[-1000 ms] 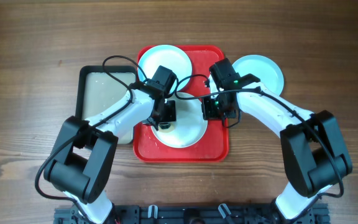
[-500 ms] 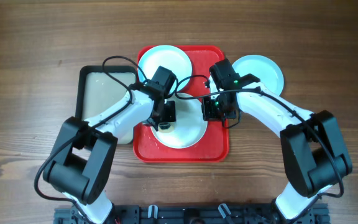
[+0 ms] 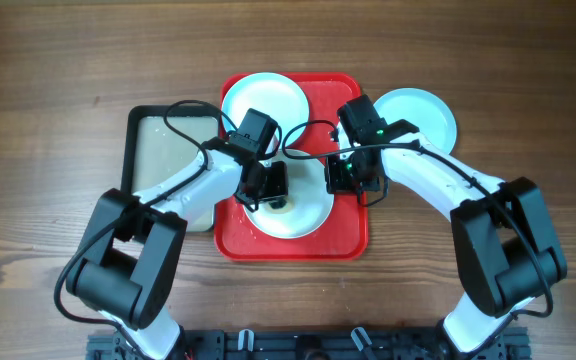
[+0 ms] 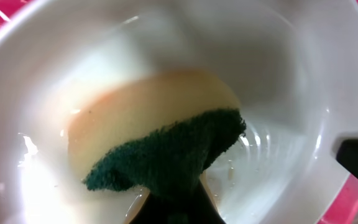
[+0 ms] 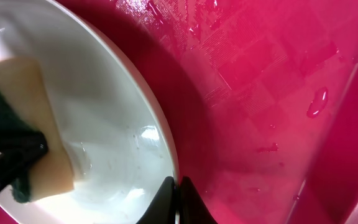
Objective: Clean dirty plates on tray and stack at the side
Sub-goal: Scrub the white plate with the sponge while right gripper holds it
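left gripper [image 3: 271, 197] clamps sponge [image 4: 160, 143], pressed in plate [image 3: 303, 215] beneath | right gripper [image 5: 174, 186] pinches that plate's rim | plate face-up in wet tray [image 3: 353, 235]

The flat red rectangular plastic tray [image 5: 260, 74] is glossy and wet, its floor embossed with a fine grid texture and dotted with water beads. The round shallow white plate [image 4: 303, 74] is smooth and shiny under a film of water. The pale yellow foam sponge [image 4: 166, 143] looks soft and porous, with a rough, fibrous dark green scouring face. The brown wooden table [image 3: 58, 60] shows matt grain
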Controlling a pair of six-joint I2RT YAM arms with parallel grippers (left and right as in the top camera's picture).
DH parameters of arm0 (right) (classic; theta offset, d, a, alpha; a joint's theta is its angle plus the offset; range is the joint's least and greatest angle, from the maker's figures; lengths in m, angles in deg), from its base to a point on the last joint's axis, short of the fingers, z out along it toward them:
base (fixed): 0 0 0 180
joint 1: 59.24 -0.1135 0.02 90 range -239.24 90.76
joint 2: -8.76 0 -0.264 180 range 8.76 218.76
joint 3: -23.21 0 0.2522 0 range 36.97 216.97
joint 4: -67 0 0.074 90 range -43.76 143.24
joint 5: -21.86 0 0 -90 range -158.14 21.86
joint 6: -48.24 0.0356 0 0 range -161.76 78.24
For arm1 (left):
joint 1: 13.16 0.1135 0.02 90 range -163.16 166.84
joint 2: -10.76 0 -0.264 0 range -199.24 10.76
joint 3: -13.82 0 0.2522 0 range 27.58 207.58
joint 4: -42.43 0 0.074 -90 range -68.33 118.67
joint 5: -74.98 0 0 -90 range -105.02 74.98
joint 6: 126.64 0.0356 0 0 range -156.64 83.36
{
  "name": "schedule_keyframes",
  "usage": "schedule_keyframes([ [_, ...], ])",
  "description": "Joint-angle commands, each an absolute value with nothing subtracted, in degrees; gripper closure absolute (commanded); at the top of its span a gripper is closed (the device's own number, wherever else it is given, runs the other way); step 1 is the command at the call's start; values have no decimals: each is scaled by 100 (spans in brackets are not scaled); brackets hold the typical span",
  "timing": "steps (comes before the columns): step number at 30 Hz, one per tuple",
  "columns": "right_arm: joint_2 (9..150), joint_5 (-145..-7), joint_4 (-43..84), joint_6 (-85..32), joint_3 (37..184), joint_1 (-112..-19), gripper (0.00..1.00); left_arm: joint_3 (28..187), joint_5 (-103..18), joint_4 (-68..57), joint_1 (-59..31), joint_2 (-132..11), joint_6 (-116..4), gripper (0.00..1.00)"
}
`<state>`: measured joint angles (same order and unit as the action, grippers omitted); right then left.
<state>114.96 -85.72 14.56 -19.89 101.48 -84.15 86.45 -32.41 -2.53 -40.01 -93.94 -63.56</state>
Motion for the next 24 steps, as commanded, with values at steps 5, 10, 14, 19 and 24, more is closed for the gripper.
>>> schedule_keyframes([
  [5,11620,-9068,1596,-1910,10135,-8489,96,8520,-3960,-286,-4117,-9014,-6238,96],
  [10,11620,-9071,1592,-1910,10135,-8489,96,8621,-2817,-732,-4008,-7709,-6238,96],
  [14,11620,-9068,1596,-1908,10135,-8489,96,8614,-1700,-1453,-3829,-7346,-6235,96],
  [19,11620,-9068,1629,-1910,10135,-8489,96,8385,-1702,-1434,-3855,-7781,-6240,96],
  [24,11620,-9066,1653,-1915,10135,-8489,96,8367,-1707,-1053,-3855,-8601,-6240,96],
])
